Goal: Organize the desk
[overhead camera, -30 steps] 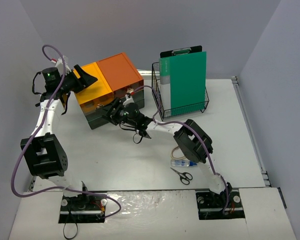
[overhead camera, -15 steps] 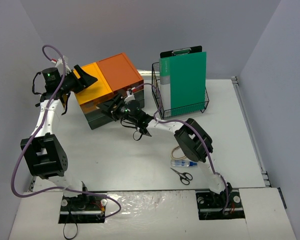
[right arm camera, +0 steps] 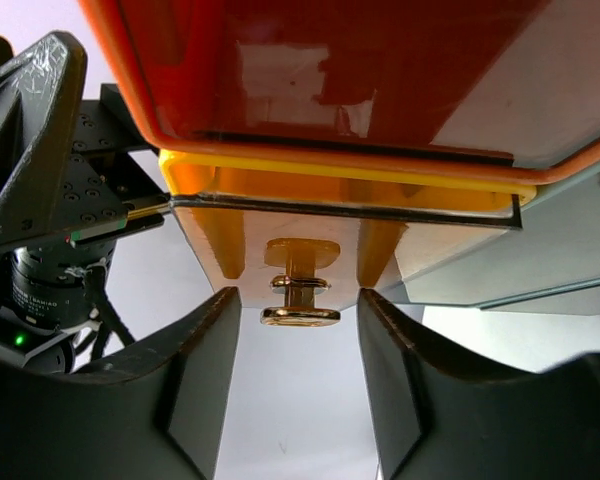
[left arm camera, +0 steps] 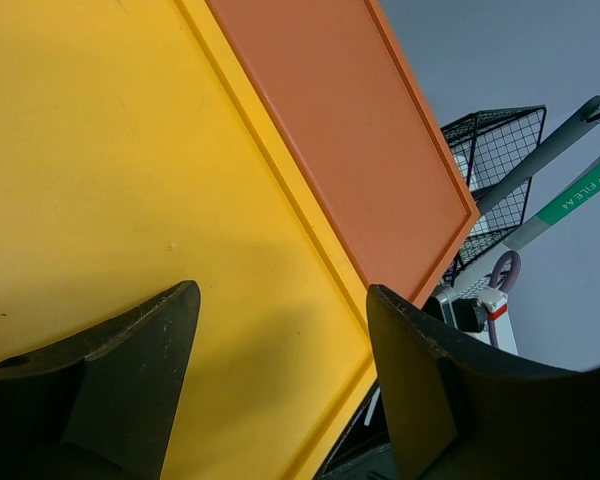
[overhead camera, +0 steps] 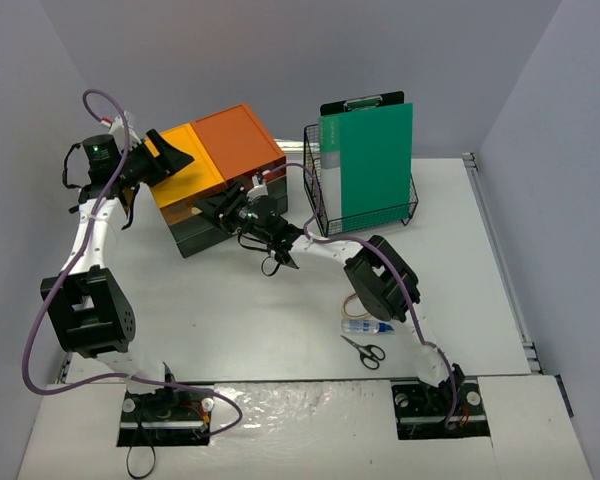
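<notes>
The white desk [overhead camera: 230, 310] carries a dark drawer unit with a yellow top [overhead camera: 185, 180] and an orange top [overhead camera: 238, 140]. My left gripper [overhead camera: 183, 158] hovers open and empty just above the yellow top [left arm camera: 100, 150], with the orange top [left arm camera: 350, 130] beside it. My right gripper [overhead camera: 212, 205] is at the unit's front. In the right wrist view its open jaws stand on either side of a gold knob [right arm camera: 300, 292] on the yellow drawer front [right arm camera: 300, 225], without touching it. The orange drawer [right arm camera: 330, 70] is next to it.
A wire basket [overhead camera: 320, 215] at the back holds an upright green clip file [overhead camera: 368, 165]; both show in the left wrist view, the basket [left arm camera: 490, 150] and the file [left arm camera: 580, 190]. Scissors [overhead camera: 363, 350] and a small clear bottle [overhead camera: 365, 326] lie near the right arm's base.
My right gripper has moved left and up along the drawer unit's front, closer to the yellow drawer's knob. The left arm has not moved.
</notes>
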Robot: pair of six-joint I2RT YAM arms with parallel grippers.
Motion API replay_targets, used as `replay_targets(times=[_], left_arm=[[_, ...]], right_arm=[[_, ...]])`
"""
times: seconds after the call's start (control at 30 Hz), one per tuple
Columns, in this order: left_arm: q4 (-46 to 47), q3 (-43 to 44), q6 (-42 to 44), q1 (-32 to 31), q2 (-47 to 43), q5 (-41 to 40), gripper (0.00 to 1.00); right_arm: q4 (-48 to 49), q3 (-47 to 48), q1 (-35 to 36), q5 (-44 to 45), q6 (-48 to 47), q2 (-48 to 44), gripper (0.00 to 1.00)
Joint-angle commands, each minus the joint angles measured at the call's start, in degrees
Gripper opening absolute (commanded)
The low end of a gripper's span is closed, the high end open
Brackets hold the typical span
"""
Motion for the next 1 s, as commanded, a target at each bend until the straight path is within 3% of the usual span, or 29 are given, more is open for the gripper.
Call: replay_targets(times=[0.0,0.4,0.97], left_arm=[[-8.07,0.53,1.45,0.59,0.95,-1.32,0.65],[-7.96,-0.24,1.63,0.5,0.88,-1.61,0.65],[-5.48,-2.86,-0.39,0.59,0.09,-1.36,0.65]], right_arm=[[4.68,3.96,-0.56,-1.04,1.63,0.1,0.41],[3.13,-0.5,-0.36,-0.22,1.38,-2.99,0.0],[-13.72,-20.31,0.93,2.1,-5.11,-21.82,0.0]])
